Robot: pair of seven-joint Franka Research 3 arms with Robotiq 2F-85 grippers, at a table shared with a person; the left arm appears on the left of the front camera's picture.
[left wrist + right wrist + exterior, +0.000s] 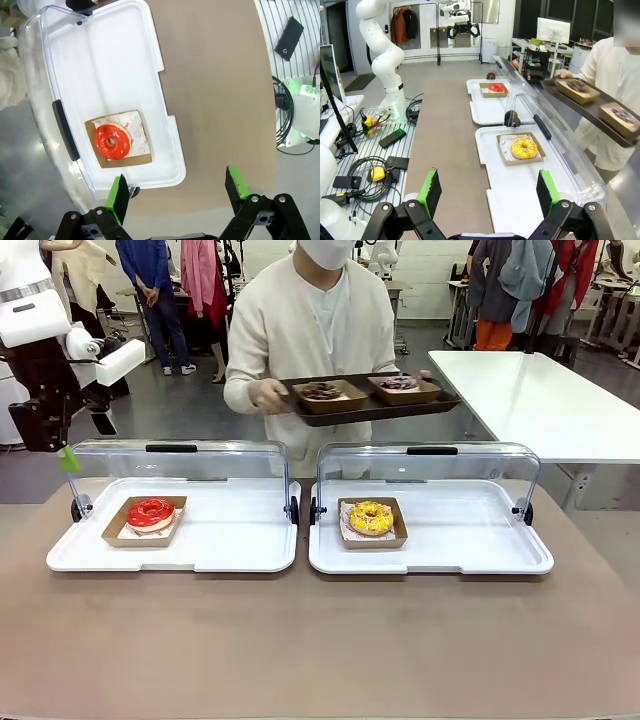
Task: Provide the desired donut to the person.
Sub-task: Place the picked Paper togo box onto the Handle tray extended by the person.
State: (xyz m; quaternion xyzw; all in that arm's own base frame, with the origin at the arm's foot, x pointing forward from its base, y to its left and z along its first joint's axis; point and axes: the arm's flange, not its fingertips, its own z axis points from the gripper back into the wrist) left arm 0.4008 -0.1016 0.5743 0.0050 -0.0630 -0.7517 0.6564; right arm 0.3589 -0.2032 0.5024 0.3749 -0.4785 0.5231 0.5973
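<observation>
Front view: brown table (320,640) fills the lower frame. Two white plastic display trays with clear hinged lids sit mid-frame: left display tray (230,545), right display tray (470,545). Person in cream cardigan (290,330) stands top centre holding a dark serving tray (370,410) with two boxed dark donuts. Red-glazed donut in brown card box (150,513) lies in the left tray, yellow-glazed donut in brown card box (371,518) in the right. Which one is wanted, cannot tell. Likely light, soft, sticky glaze; grip the stiff box rim, not the donut. Left gripper (177,192) hangs fingers wide, empty; right gripper (489,192) likewise wide, empty.
</observation>
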